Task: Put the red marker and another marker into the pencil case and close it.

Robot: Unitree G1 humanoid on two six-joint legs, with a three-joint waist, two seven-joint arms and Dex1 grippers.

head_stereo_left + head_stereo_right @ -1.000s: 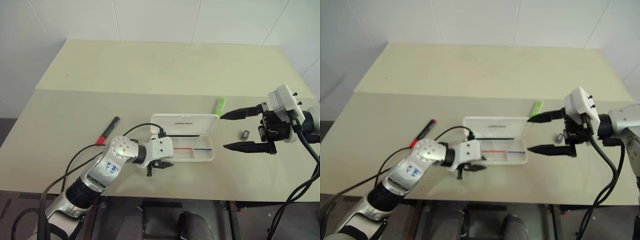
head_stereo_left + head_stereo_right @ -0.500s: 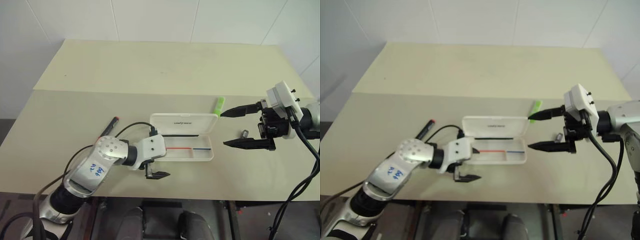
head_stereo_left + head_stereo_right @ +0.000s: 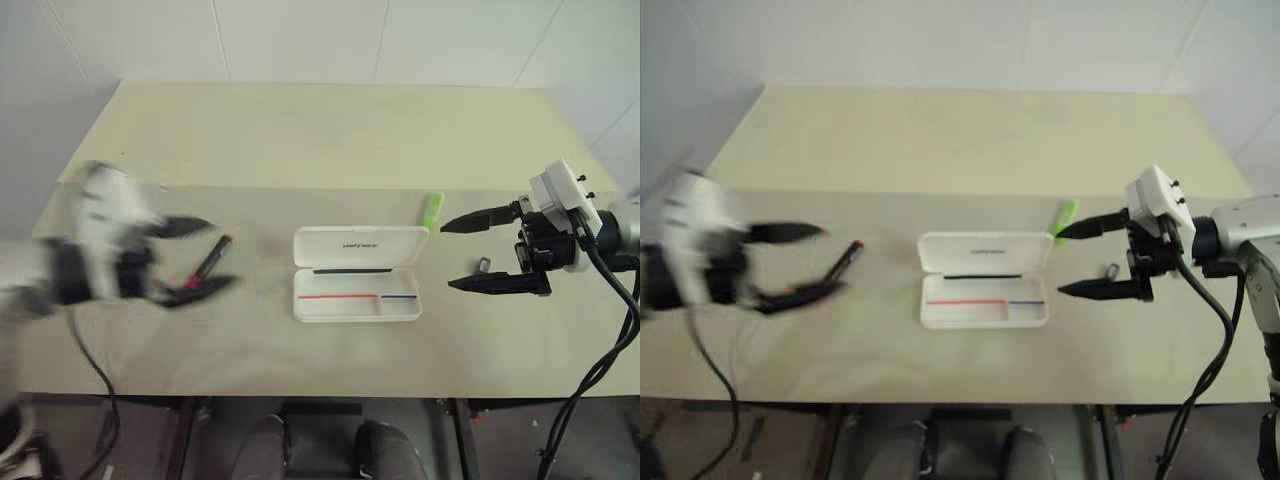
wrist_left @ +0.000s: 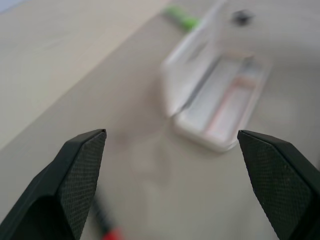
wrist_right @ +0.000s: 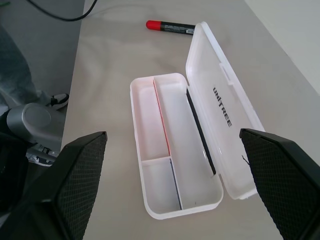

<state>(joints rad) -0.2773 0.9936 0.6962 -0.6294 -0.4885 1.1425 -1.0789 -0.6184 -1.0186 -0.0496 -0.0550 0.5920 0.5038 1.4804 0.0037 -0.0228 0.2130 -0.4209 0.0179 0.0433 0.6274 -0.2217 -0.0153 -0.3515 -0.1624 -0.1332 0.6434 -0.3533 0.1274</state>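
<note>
A white case [image 3: 357, 274] lies open on a pale table [image 3: 300, 140], its lid tipped back and its tray empty. The lid carries the word UNITREE in small dark capitals, readable in the right wrist view. A red and blue line runs along the inside of the tray.

The left gripper [image 3: 200, 257] hangs above the table well to the left of the case, blurred, its two black fingers spread wide and holding nothing. It points toward the case. The red marker [image 3: 207, 262] lies on the table right at its fingertips, between the two fingers as seen from above — black barrel, red cap end. Whether a finger touches it cannot be told.

The right gripper [image 3: 448, 255] sits on the other side of the case, pointing back at it, roughly level with a slight downward tilt. Its fingers are also spread wide and empty. The green marker [image 3: 431, 210] lies just beyond the tip of its farther finger, beside the far right corner of the lid. A small dark metal piece [image 3: 483, 265] rests on the table between the two fingers, nearer the wrist.

The case sits between the two grippers, closer to the right one.
</note>
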